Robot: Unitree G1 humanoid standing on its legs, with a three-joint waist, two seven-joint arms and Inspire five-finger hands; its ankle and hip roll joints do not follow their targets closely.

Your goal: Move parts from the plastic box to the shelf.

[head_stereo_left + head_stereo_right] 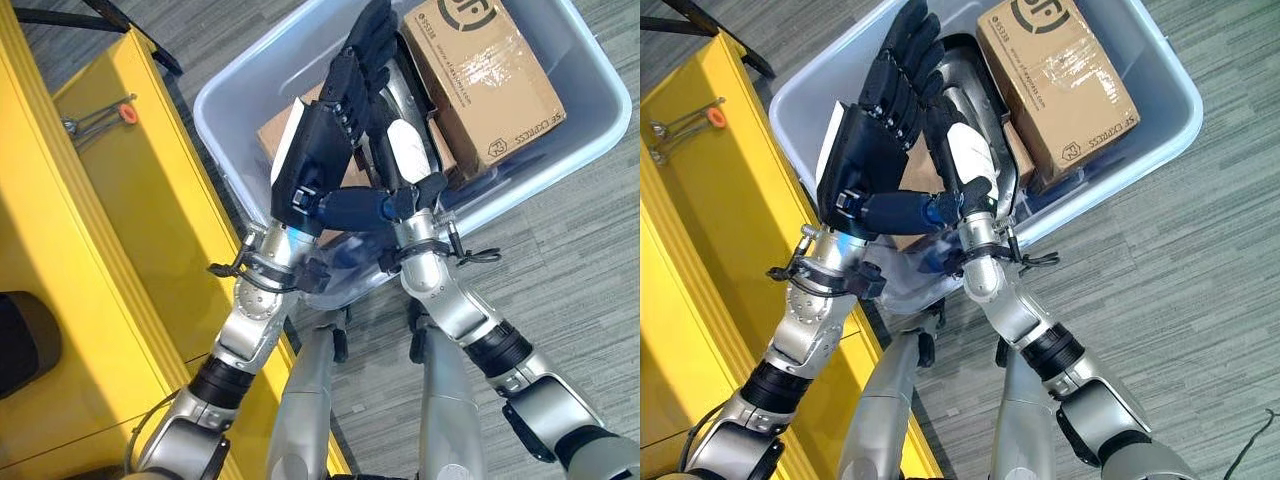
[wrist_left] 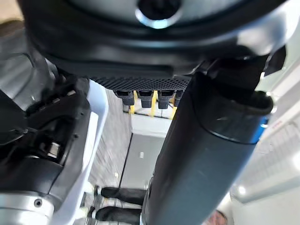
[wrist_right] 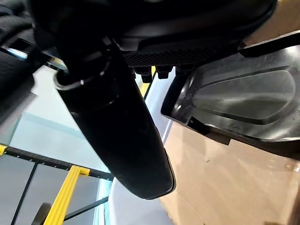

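While both hands hover over the plastic box (image 1: 590, 120), the black moulded part (image 1: 985, 95) lies lengthwise just under the right hand (image 1: 965, 160), fingers straight; left hand (image 1: 885, 110) flat alongside, higher and farther from it.

Glossy plastic box (image 1: 225, 95), taped cardboard carton (image 1: 485, 70)

You see a metal tool with an orange tip (image 1: 100, 118) lying on the yellow shelf.
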